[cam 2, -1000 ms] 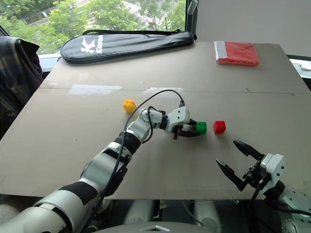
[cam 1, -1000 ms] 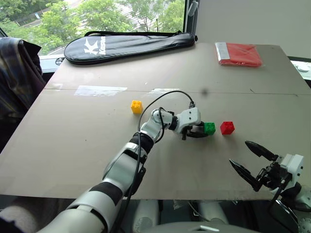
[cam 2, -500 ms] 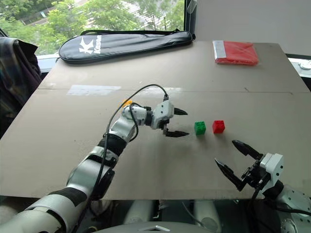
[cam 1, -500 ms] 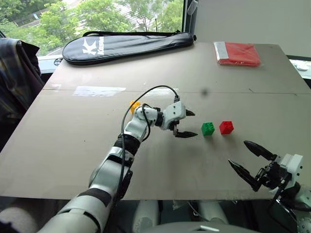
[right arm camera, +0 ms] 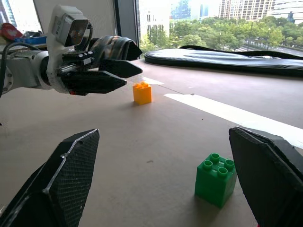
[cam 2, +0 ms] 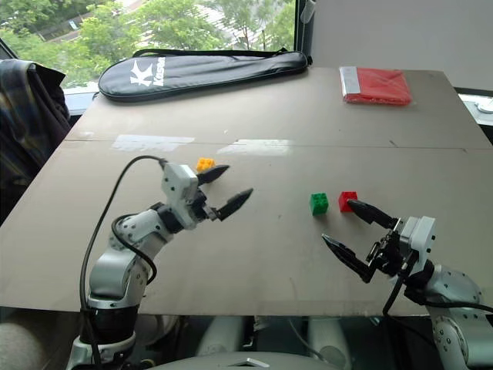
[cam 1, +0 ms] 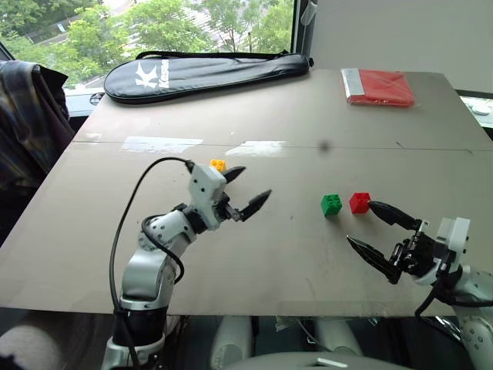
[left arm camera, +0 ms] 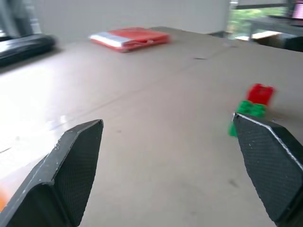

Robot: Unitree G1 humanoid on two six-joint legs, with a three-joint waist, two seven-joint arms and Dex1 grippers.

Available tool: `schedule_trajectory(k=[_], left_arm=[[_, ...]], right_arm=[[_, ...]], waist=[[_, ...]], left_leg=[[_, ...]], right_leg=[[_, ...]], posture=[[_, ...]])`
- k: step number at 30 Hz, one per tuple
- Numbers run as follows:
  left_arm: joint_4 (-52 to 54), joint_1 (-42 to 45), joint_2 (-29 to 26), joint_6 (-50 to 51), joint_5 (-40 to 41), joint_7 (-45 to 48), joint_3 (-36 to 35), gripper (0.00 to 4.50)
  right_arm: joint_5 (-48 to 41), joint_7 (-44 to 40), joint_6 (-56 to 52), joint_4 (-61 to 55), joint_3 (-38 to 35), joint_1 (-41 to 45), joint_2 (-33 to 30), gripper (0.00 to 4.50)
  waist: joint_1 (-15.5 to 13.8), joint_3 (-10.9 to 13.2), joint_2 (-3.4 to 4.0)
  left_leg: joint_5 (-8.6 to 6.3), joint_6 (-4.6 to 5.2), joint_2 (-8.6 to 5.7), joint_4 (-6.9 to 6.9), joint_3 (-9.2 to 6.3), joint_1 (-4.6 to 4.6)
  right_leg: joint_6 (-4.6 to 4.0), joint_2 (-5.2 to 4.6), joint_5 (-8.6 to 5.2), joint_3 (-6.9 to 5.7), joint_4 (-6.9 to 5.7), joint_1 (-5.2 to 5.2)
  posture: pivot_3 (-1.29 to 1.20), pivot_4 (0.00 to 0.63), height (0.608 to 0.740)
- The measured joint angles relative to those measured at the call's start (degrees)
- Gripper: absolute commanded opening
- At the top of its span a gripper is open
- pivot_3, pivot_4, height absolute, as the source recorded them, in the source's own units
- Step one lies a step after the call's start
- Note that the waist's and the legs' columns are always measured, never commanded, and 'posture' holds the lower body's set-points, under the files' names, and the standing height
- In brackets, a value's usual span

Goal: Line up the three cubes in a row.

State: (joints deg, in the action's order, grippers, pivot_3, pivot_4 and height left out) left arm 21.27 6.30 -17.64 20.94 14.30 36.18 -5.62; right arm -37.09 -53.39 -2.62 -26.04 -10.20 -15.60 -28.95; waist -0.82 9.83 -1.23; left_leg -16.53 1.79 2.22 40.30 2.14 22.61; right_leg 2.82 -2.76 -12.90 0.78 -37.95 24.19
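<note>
Green cube (cam 1: 332,204) beside red cube (cam 1: 359,202)

Between my left gripper's (left arm camera: 173,165) spread black fingers, I see the small green studded brick (left arm camera: 247,113) beside the red one (left arm camera: 260,93).

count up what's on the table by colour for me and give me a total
Green: 1, the green cube
Yellow: 1, the yellow cube
Red: 2, the red cube and the flat red packet
Black: 1, the long black bag
Total: 5 things on the table
</note>
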Motion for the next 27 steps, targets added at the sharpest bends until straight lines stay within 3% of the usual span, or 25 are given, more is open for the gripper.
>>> schedule_trajectory(k=[7, 19, 22, 27], left_arm=[[-5.0, -2.5, 2.1, -2.9, -7.6, -15.4, -3.7, 4.47], [-24.1, 8.0, 2.3, -7.7, -10.5, -17.9, 0.1, 4.47], [-26.4, 10.1, 1.9, -7.6, -11.2, -18.1, 0.8, 3.69], [-27.7, 11.7, 1.1, -6.6, -12.1, -18.5, 1.5, 1.36]], right_arm=[[0.0, -1.2, -1.5, 0.1, 1.1, 1.4, -0.6, 4.50], [-0.1, -1.3, -2.2, 0.1, 1.1, 2.4, -1.0, 4.50], [-0.1, -1.5, -2.0, 0.1, 1.0, 1.8, -1.0, 4.50], [-0.1, -2.5, -1.4, 0.2, 0.9, 0.5, -1.0, 4.50]], waist=[[-0.1, 0.0, -0.01], [0.0, 0.0, -0.02], [0.0, 0.0, -0.01], [0.0, 0.0, 0.00]], left_leg=[[0.00, 0.00, -0.02, 0.00, -0.07, 0.02], [0.00, 0.00, -0.04, 0.00, 0.14, 0.04], [0.00, 0.00, -0.03, 0.00, 0.17, 0.04], [0.00, -0.01, -0.03, 0.00, 0.18, 0.02]], right_leg=[[-0.10, 0.02, 0.06, -0.06, 0.01, -0.02], [0.03, 0.02, 0.15, -0.15, 0.01, -0.02], [0.03, 0.02, 0.15, -0.14, 0.01, -0.03], [0.03, 0.01, 0.15, -0.14, 0.01, -0.04]], posture=[[0.00, 0.150, 0.708], [0.00, 0.150, 0.708], [0.00, 0.150, 0.708], [0.00, 0.150, 0.708]])
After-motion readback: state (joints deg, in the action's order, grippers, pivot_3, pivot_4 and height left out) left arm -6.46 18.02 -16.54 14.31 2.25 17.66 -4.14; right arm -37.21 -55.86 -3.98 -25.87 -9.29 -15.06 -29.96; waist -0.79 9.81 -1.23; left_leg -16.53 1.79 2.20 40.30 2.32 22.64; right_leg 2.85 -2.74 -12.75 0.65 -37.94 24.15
